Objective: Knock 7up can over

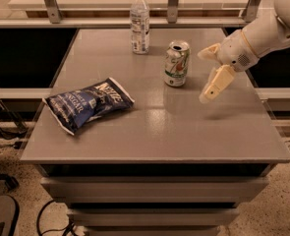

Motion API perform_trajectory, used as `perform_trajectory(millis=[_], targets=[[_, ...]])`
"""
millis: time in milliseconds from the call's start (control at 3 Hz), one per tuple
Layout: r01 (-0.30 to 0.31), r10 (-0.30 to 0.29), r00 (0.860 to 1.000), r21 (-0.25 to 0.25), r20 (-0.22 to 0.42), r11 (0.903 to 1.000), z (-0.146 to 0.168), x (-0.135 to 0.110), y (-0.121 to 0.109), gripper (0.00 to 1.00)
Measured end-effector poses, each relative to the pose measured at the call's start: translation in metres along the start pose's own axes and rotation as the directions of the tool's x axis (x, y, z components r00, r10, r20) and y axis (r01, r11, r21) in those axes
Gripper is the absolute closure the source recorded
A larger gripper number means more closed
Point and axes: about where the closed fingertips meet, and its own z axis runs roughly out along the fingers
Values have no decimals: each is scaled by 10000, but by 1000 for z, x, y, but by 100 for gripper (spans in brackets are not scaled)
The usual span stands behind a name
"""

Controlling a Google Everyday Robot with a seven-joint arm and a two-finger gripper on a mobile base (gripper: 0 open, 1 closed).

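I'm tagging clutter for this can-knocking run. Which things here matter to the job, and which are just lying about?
Job: can, upright; gripper, fingers open, beside the can, not touching it.
Lying about: water bottle; chip bag.

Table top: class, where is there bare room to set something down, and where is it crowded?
Free: the front strip of the table, right of the chip bag; the back left corner beside the water bottle. Crowded: around the 7up can, where the gripper hangs just to its right, fingers open.
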Motion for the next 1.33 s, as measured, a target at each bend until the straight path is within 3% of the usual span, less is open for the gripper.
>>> perform_trajectory(millis=[667,1333], targets=[[-934,915,9895,125,1115,9955,13,0,4,0],[-1448,1326,9649,377,2268,9887,16,-2,-3,0]])
